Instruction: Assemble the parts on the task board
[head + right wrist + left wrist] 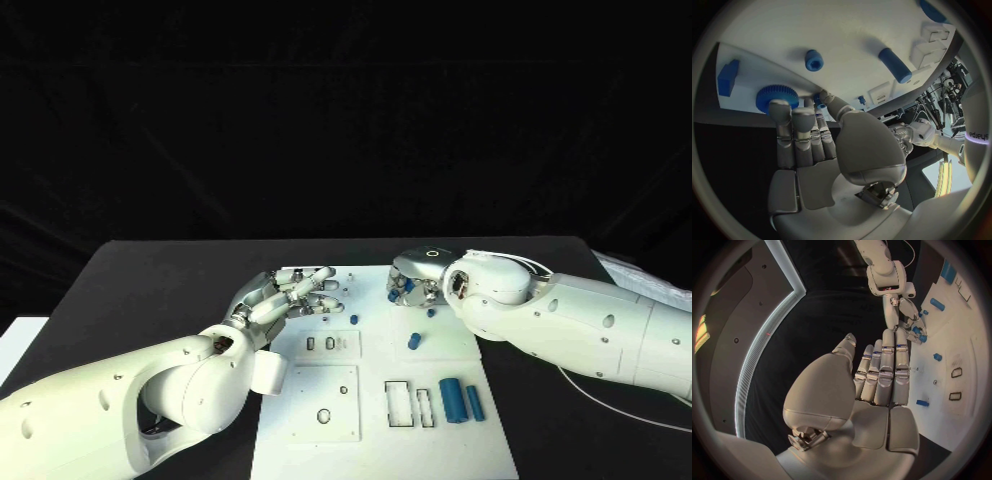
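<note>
The blue gear (772, 96) sits on the white board (325, 400) at the right hand's (807, 137) fingertips, which close on a small blue part; a firm grasp cannot be confirmed. The left hand (879, 372) rests nearby, fingers extended, holding nothing. Two blue cylinders (462, 400) lie on the board nearer the robot.

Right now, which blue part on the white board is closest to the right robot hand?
The blue toothed gear wheel: the right robot hand has fingertips at it, unlike the other blue parts except the small one between thumb and finger.
</note>
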Motion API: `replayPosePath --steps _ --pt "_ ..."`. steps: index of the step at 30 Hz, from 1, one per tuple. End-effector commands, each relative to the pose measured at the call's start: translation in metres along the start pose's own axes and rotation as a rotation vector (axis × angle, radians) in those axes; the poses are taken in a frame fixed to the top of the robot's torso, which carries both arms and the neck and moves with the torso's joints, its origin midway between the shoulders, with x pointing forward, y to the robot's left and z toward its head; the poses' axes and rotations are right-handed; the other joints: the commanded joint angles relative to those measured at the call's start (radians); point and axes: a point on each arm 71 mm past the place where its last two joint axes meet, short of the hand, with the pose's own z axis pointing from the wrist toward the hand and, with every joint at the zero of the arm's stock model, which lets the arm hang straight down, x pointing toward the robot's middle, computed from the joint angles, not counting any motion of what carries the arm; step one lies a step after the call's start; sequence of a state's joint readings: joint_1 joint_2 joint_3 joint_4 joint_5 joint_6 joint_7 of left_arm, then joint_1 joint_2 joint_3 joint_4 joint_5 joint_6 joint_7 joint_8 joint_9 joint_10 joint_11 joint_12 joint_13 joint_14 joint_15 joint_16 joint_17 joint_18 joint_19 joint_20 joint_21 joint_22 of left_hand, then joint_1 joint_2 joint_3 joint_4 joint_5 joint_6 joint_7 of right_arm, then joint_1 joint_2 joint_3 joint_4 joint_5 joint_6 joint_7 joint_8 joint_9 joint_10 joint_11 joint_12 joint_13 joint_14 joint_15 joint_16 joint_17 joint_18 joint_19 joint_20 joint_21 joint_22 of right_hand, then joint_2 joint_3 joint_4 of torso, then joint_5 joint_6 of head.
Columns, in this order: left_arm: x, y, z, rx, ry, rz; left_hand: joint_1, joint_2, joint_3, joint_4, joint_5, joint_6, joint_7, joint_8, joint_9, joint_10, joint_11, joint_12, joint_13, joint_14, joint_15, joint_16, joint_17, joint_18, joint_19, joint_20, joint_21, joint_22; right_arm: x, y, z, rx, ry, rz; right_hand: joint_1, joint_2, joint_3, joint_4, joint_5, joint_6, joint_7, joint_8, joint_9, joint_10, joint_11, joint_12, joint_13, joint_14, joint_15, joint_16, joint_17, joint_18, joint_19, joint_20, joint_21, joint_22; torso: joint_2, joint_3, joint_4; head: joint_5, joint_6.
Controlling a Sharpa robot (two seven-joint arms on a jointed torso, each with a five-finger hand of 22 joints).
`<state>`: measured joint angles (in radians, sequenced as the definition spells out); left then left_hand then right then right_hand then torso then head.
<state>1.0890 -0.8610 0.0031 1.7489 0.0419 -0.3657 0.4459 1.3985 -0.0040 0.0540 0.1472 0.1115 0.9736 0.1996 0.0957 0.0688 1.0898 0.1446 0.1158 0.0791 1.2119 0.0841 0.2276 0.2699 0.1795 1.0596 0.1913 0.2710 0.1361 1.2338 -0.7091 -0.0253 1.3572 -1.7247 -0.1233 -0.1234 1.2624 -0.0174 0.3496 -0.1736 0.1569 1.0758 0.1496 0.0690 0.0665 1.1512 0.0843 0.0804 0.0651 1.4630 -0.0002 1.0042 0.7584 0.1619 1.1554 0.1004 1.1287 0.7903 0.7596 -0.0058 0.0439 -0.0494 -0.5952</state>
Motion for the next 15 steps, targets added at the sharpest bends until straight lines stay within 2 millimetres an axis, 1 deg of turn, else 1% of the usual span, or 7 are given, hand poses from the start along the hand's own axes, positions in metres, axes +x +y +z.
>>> replayPosePath --steps 1,6,11,12,15 --pt "0.0018 -0.0008 0.0005 0.002 0.019 -0.011 0.006 0.004 -0.001 -0.005 0.001 -0.002 0.007 -0.007 -0.001 -0.003 0.002 -0.004 -0.002 -0.001 0.002 -0.006 0.001 0.002 0.006 0.003 0.002 0.001 0.0017 0.0026 0.0004 -0.015 0.021 -0.010 -0.003 0.007 0.007 0.003 -0.008 0.009 -0.001 -0.001 0.001 0.008 0.001 -0.002 -0.001 0.019 -0.002 0.009 0.007 -0.016 0.009 0.002 0.009 0.006 0.004 0.0002 0.0021 -0.001 0.000" --pt "0.0014 -0.0006 0.0007 0.000 0.019 -0.010 0.007 0.005 0.000 -0.006 0.001 -0.002 0.007 -0.007 -0.001 -0.003 0.002 -0.004 -0.002 -0.001 0.002 -0.007 0.002 0.002 0.006 0.003 0.002 0.001 0.0014 0.0029 0.0005 -0.014 0.017 -0.006 -0.005 0.002 0.009 0.007 -0.014 0.009 0.001 -0.002 0.001 0.010 0.002 -0.004 -0.001 0.020 -0.001 0.026 0.025 -0.019 0.013 0.002 0.021 0.021 0.006 -0.0002 0.0039 -0.002 -0.002" --pt "0.0007 -0.0002 0.0011 -0.004 0.018 -0.010 0.008 0.006 0.000 -0.008 0.001 -0.002 0.007 -0.008 -0.001 -0.003 0.002 -0.005 -0.002 0.000 0.002 -0.007 0.003 0.002 0.007 0.002 0.002 0.001 0.0011 0.0031 0.0005 -0.013 0.016 -0.002 -0.006 -0.001 0.012 0.012 -0.016 0.010 0.003 -0.002 0.001 0.013 0.003 -0.004 -0.001 0.020 -0.001 0.038 0.037 -0.020 0.015 0.003 0.029 0.030 0.008 0.0009 0.0051 -0.005 -0.002" --pt "0.0006 -0.0002 0.0011 -0.004 0.018 -0.010 0.008 0.006 0.000 -0.008 0.001 -0.002 0.007 -0.008 -0.001 -0.003 0.002 -0.005 -0.002 0.000 0.002 -0.007 0.004 0.002 0.007 0.002 0.002 0.001 0.0010 0.0032 0.0005 -0.014 0.015 0.001 -0.006 -0.001 0.013 0.013 -0.016 0.012 0.002 -0.001 0.001 0.015 0.003 -0.004 0.000 0.020 -0.001 0.040 0.039 -0.020 0.015 0.003 0.031 0.032 0.008 0.0007 0.0053 -0.005 -0.002" --pt "0.0002 -0.0001 0.0012 -0.006 0.017 -0.010 0.008 0.006 0.000 -0.008 0.001 -0.002 0.007 -0.008 -0.001 -0.003 0.002 -0.005 -0.002 0.000 0.002 -0.007 0.004 0.002 0.007 0.002 0.002 0.001 -0.0006 0.0037 0.0004 -0.018 -0.006 0.021 -0.002 0.007 0.022 0.023 -0.016 0.037 -0.008 0.009 0.006 0.039 -0.005 0.005 0.003 0.023 -0.006 0.069 0.069 -0.024 0.028 0.001 0.054 0.063 0.009 0.0008 0.0056 -0.005 -0.001"
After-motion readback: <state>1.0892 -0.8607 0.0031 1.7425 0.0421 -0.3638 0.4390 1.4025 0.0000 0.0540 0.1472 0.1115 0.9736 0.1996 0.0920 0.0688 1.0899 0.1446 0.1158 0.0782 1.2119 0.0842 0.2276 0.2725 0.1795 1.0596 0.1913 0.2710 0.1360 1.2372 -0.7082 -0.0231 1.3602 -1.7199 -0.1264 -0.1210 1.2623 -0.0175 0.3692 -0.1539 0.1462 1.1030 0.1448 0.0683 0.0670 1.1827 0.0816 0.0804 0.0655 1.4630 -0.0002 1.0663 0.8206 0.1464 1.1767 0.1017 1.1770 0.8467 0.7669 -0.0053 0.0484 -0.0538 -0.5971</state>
